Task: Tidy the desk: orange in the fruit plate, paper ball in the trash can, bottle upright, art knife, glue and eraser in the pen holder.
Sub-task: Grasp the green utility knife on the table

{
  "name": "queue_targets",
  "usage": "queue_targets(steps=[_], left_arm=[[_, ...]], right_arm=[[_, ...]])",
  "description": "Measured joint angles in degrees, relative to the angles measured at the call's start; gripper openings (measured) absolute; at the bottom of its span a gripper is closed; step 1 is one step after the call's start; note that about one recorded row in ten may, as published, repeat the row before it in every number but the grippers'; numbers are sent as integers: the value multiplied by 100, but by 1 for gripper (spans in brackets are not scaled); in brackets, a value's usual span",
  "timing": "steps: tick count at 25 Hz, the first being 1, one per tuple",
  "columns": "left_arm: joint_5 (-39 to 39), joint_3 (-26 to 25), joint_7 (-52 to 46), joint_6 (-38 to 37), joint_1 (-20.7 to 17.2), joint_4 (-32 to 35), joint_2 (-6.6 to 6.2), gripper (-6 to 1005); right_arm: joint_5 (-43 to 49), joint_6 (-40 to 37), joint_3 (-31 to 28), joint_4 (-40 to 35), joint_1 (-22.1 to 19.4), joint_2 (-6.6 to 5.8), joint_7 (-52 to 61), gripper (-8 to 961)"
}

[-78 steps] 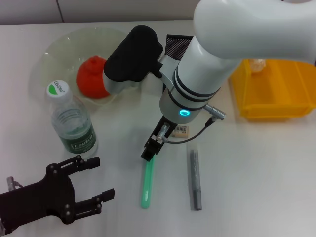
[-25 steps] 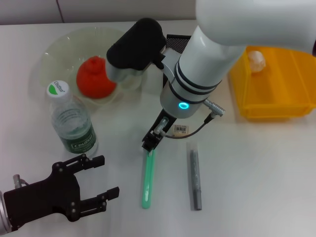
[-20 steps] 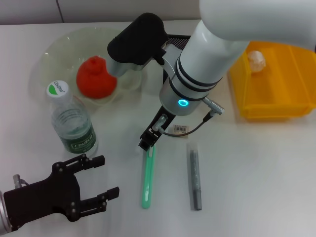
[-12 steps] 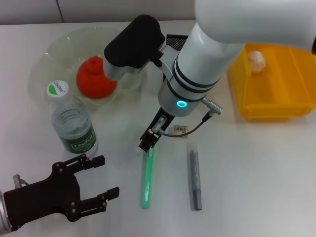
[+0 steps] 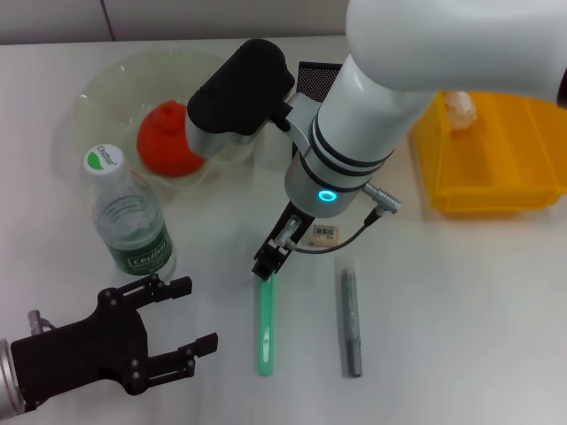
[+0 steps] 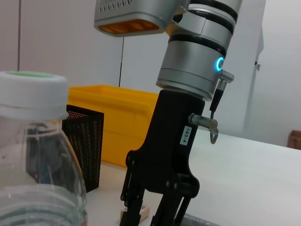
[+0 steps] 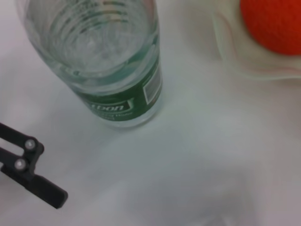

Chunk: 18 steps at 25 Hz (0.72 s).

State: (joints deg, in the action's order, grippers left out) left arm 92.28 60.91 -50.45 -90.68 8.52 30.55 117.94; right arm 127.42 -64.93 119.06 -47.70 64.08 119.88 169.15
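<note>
My right gripper point(image 5: 267, 266) points down at the far end of a slim green stick point(image 5: 265, 329) lying on the desk; art knife or glue, I cannot tell which. A grey pen-like stick point(image 5: 351, 322) lies to its right. The beige eraser point(image 5: 325, 234) sits just beside the right gripper point(image 6: 155, 213). The black mesh pen holder point(image 5: 317, 80) is half hidden behind the right arm. The orange point(image 5: 168, 137) rests in the fruit plate point(image 5: 97, 88). The bottle point(image 5: 129, 221) stands upright. A paper ball point(image 5: 458, 104) lies in the yellow trash can point(image 5: 496, 159). My left gripper point(image 5: 199, 312) hovers open at the front left.
The right arm's white bulk spans the middle and back of the desk, and its cable loops near the eraser. The bottle point(image 7: 113, 61) stands between the left gripper and the plate. Bare desk shows at the front right.
The right gripper stayed in place. The green stick turned straighter and slid a little toward the front edge. The left gripper edged slightly right.
</note>
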Motion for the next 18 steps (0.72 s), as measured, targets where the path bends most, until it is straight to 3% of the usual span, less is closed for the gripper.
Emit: queue_targets(steps=[18], left_arm=[[0, 0, 0, 46, 6, -5, 1, 772]], right_arm=[[-323, 397, 141, 310, 29, 0, 15, 469]])
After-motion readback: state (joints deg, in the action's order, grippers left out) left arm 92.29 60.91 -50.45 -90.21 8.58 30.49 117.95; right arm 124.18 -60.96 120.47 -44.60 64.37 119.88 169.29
